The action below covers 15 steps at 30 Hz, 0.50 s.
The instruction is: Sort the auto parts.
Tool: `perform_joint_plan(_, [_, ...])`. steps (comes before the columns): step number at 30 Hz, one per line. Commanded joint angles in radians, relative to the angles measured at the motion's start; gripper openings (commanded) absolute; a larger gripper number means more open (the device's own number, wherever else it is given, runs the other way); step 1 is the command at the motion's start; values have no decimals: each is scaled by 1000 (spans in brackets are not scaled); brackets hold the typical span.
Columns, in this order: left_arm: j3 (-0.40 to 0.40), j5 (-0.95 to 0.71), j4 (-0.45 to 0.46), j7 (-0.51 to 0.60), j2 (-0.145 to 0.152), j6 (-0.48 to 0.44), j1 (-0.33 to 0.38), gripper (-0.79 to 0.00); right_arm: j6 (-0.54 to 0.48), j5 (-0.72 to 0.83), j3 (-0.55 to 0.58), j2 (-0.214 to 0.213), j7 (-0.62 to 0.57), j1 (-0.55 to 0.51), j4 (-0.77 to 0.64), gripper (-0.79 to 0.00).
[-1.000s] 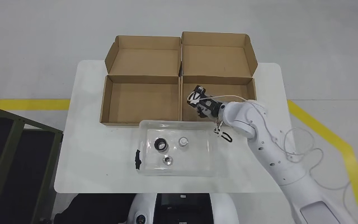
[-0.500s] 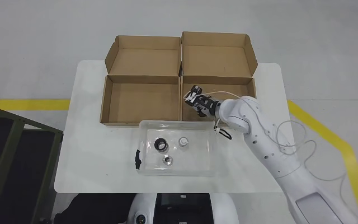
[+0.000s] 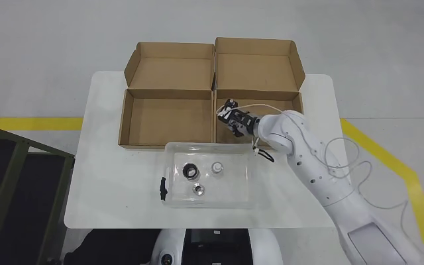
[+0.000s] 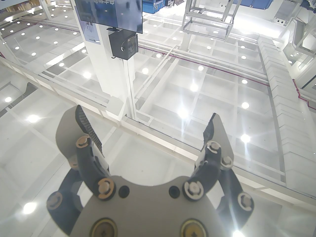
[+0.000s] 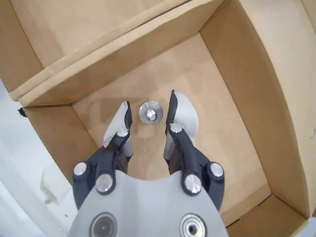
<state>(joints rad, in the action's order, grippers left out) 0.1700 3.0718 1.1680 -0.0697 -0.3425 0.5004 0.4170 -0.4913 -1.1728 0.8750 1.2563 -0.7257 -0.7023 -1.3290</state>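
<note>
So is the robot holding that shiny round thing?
No, nothing is held. The right gripper has jaws open either side of the silver round part, which lies on the box floor. The left gripper is open too.

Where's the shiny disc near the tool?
The disc lies on the right cardboard box's floor in the right wrist view, between the right tool's open fingers, untouched.

floor of right box (image 3: 258,95) partly covered by right hand (image 3: 227,111), tray (image 3: 232,192) parts (image 3: 191,171) too small to identify
</note>
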Motion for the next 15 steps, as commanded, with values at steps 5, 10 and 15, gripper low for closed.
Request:
perform_joint_plan(5, [0,0,0,0,0,0,0,0,-17,3,37,-11,18,-33,-100,-413])
perform_joint_plan(10, [0,0,0,0,0,0,0,0,-45,-6,92,-32,-4,-100,-256,-382])
perform_joint_plan(15, [0,0,0,0,0,0,0,0,-89,8,141,-52,-7,-195,-404,-252])
